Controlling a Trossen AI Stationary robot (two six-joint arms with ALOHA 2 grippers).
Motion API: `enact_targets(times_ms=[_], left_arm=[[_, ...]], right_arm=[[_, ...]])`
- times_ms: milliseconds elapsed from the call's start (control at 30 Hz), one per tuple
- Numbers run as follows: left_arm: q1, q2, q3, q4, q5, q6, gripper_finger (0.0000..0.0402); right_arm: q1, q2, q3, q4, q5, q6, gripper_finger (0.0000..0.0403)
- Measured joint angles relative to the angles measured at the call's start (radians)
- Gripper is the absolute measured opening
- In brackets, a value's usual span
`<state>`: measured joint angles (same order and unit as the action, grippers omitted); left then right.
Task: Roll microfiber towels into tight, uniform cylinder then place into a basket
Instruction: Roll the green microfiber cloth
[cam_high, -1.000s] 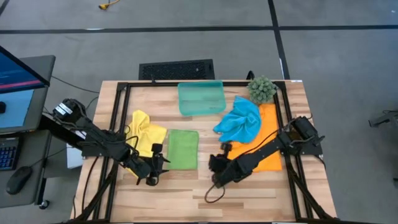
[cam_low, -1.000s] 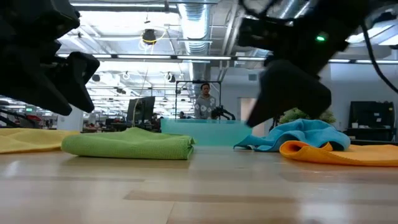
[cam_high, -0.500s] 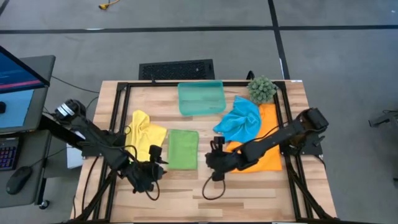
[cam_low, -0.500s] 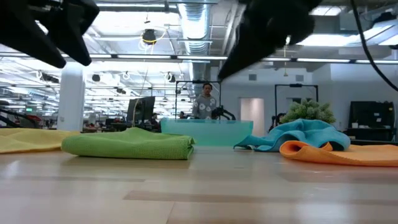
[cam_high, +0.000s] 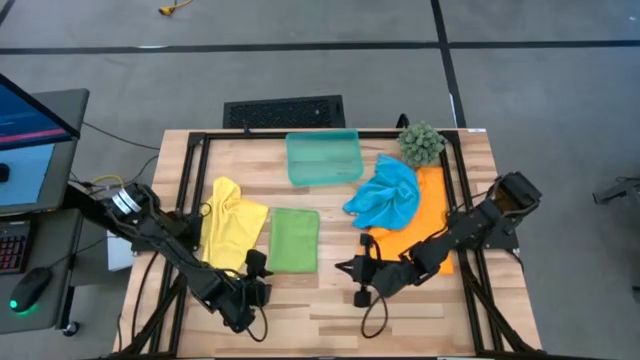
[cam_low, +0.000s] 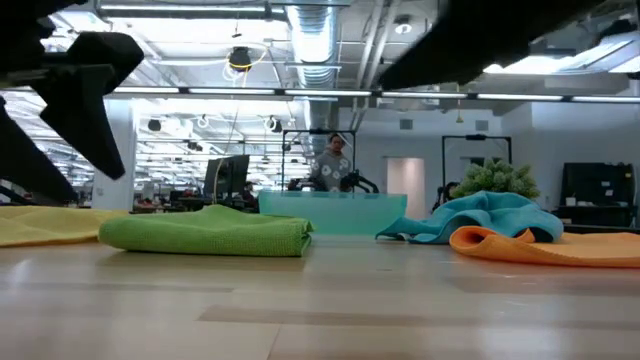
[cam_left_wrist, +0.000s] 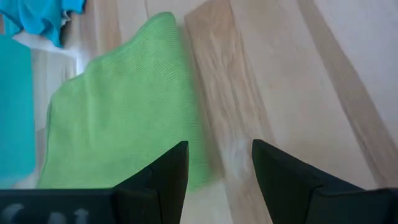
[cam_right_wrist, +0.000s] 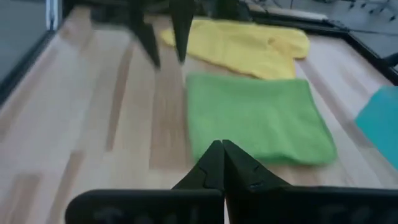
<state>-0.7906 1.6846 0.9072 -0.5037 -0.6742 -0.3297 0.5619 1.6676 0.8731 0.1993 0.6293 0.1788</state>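
A folded green towel lies flat at the table's middle. A crumpled yellow towel lies to its left. At the right, a bunched blue towel rests on a spread orange towel. The teal basket stands at the far middle. My left gripper hangs open above the table, just near of the green towel's near left corner. My right gripper is shut, raised off the table to the right of the green towel, and points toward it.
A spiky green plant ball sits at the far right corner. A black frame runs around the tabletop. Bare wood lies along the near edge between the two arms. A person shows in the room beyond the table.
My right gripper has risen off the table and tipped from pointing steeply down toward level, staying shut. My left gripper has drawn back toward the table's near edge and turned, staying open. The towels have kept their places.
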Motion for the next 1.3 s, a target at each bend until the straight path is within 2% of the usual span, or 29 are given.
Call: enact_targets(times_ms=[133, 300, 467, 667, 833, 1000, 1133, 1300], left_arm=[[0.02, 0.018, 0.022, -0.013, -0.02, 0.003, 0.0171], [0.048, 0.019, 0.008, -0.017, -0.012, -0.008, 0.0171], [0.061, 0.019, -0.034, -0.023, 0.016, -0.026, 0.0171], [0.065, 0.019, -0.091, 0.088, 0.022, -0.028, 0.0171], [0.097, 0.019, -0.125, 0.131, 0.032, -0.015, 0.0171], [0.118, 0.015, -0.154, 0.158, 0.035, -0.028, 0.0171], [0.119, 0.014, -0.171, 0.187, 0.031, -0.027, 0.0171], [0.123, 0.015, -0.172, 0.193, 0.03, -0.025, 0.0171]], right_arm=[[-0.031, 0.047, 0.005, 0.083, -0.048, -0.068, 0.004], [-0.07, 0.126, 0.027, 0.094, -0.151, -0.091, 0.0086], [-0.083, 0.215, 0.087, 0.1, -0.166, -0.225, 0.0127], [-0.095, 0.337, 0.188, 0.134, -0.239, -0.333, 0.016], [-0.129, 0.351, 0.213, 0.121, -0.315, -0.326, 0.0179], [-0.167, 0.35, 0.207, 0.088, -0.325, -0.253, 0.0197], [-0.183, 0.35, 0.205, 0.024, -0.333, -0.25, 0.0202], [-0.204, 0.35, 0.207, 0.033, -0.345, -0.245, 0.0203]])
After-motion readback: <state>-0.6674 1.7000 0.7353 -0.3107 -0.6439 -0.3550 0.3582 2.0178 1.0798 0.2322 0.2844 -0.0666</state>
